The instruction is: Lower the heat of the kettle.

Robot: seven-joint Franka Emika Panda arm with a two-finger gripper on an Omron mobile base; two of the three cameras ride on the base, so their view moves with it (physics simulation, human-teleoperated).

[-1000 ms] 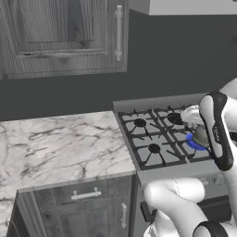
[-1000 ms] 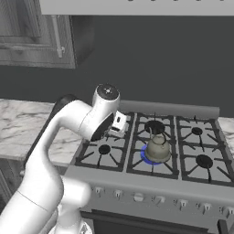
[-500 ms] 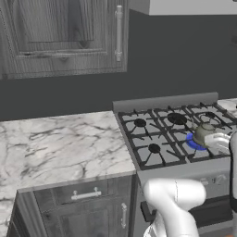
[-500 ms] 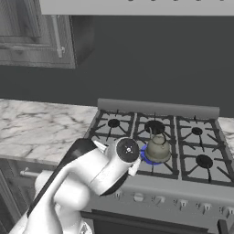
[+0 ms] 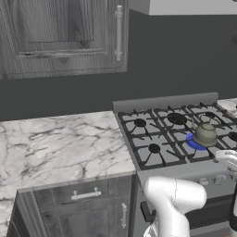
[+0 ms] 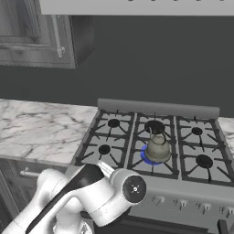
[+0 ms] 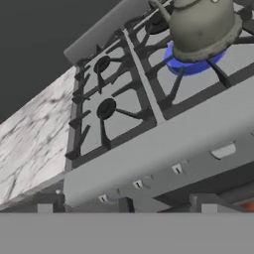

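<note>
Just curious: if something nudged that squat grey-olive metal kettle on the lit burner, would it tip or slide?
The squat grey-olive metal kettle looks wide and low, so tipping seems unlikely. It sits on raised black grates, which would probably snag a slide. Its rigid metal body should hold its shape.

Only the kettle [image 7: 201, 26] stands above the stove's knob panel [image 7: 163, 161].

Dull metal kettle [image 7: 202, 27], seemingly smooth

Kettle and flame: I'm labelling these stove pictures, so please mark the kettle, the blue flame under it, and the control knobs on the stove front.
kettle [image 6: 158, 149], right base view, on its domed body.
blue flame [image 5: 193, 143], left base view, on the glow left of the kettle.
control knobs [image 7: 223, 151], hand view, on one knob of the front panel.
</note>
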